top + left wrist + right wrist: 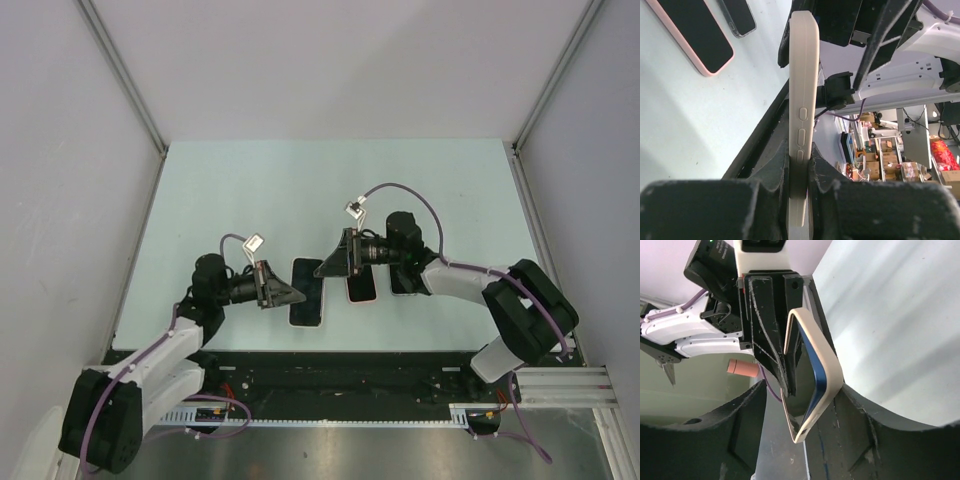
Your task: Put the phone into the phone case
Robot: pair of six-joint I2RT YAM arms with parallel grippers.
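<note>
A cream phone case (802, 75) stands edge-on between my left gripper's (801, 150) jaws, which are shut on it. In the top view this gripper (290, 295) holds it (308, 300) just above the table's near edge. In the right wrist view the case (832, 375) holds a blue-edged phone (815, 370) with a dark screen. The phone's blue side shows inside the case rim at the near corner. My right gripper (802, 390) is open and straddles that corner. Its right finger (865, 425) touches the case. It also shows in the top view (328, 265).
A phone in a pink case (360, 285) lies screen-up on the pale table (250, 190), also in the left wrist view (695, 30). Another phone in a clear case (405, 280) lies to its right, under the right arm. The black table edge (330, 355) runs just below the grippers.
</note>
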